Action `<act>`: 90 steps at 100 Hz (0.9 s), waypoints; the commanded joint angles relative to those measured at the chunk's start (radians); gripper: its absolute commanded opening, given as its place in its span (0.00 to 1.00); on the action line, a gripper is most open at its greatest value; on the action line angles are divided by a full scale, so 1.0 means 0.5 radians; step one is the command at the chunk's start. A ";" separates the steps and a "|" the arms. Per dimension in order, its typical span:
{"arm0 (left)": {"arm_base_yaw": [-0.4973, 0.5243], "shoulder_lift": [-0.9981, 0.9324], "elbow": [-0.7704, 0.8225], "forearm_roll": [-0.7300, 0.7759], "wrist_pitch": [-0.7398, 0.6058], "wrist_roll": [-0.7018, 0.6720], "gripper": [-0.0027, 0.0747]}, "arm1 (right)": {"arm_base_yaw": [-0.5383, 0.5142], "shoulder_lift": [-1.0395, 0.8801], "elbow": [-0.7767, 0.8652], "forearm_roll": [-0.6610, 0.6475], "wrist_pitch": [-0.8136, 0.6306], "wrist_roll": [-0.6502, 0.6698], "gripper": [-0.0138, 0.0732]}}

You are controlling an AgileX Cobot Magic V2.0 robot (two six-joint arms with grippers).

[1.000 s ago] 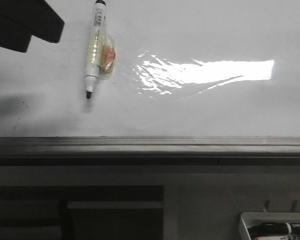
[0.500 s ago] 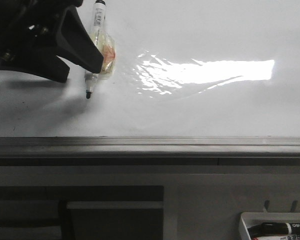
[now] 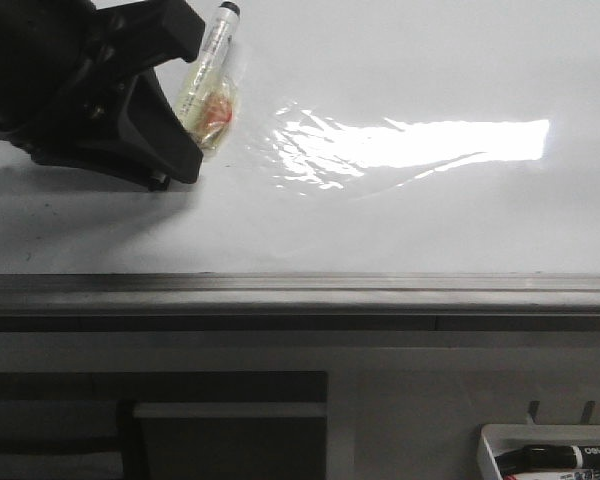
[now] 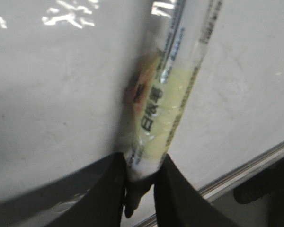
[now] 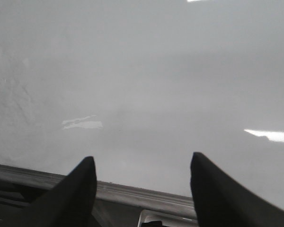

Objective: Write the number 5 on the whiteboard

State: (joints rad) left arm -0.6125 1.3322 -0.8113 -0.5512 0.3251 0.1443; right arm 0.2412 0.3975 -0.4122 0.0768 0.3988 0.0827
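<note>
The whiteboard (image 3: 400, 220) fills the upper part of the front view, glossy white with a wrinkled glare patch. The number 5 is out of view. A white marker (image 3: 208, 70) with yellowish tape and an orange patch lies slanted at the board's upper left. My left gripper (image 3: 185, 160) is shut on the marker (image 4: 173, 90) at its white neck near the black tip, which pokes out between the fingers (image 4: 109, 189). My right gripper (image 5: 142, 158) hangs open over bare whiteboard (image 5: 156, 71) near the frame, holding nothing.
A grey metal frame edge (image 3: 300, 290) runs along the board's near side. Below it at the right sits a white tray (image 3: 495, 450) with a black marker (image 3: 560, 458) in it. The left arm's black body covers the board's upper left corner.
My left gripper came in from the left and closed on the marker's tip end. The marker has tilted, its cap end swinging to the right.
</note>
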 commanded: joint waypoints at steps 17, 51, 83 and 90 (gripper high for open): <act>-0.091 -0.114 -0.063 -0.017 0.183 0.362 0.01 | 0.214 0.071 -0.081 0.108 -0.066 -0.251 0.60; -0.342 -0.368 0.026 0.056 0.400 1.268 0.01 | 0.933 0.256 -0.097 0.240 -0.224 -0.479 0.60; -0.355 -0.577 0.278 0.139 0.363 1.679 0.01 | 1.481 0.628 -0.362 0.212 -0.359 -0.647 0.60; -0.355 -0.611 0.287 0.139 0.355 1.723 0.01 | 1.522 0.732 -0.410 0.204 -0.390 -0.660 0.60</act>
State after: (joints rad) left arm -0.7799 1.0621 -0.6485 -0.4645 0.5596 0.9737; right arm 0.9799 0.7099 -0.5568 0.1903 0.2989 -0.2207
